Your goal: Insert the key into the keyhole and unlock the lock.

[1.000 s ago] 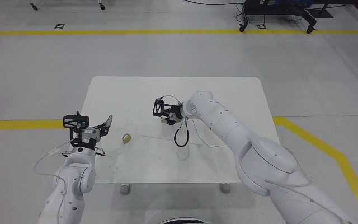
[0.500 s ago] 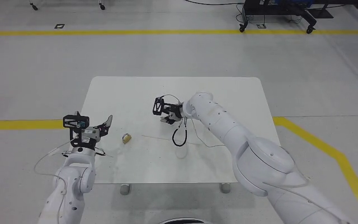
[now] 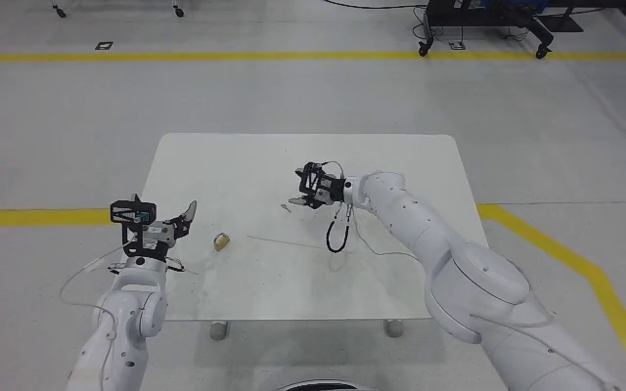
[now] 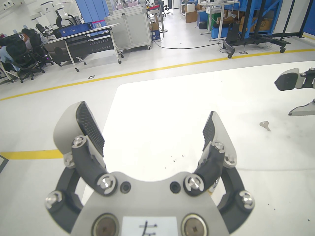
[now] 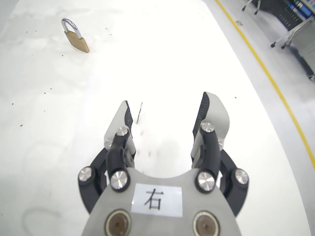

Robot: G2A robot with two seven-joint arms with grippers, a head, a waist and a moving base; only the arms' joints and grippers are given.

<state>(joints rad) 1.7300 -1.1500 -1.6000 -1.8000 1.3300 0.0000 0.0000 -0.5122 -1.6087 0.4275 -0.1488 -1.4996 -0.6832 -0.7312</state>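
Logged R gripper spread around key, on edge on table btwn fingers & close to one, long axis approx along them, w/ padlock well apart nr spread, empty L gripper; R nearer for pick.

The right gripper is cut off by the left wrist view's edge. The key is seen edge-on, and the keyhole of the padlock cannot be made out.
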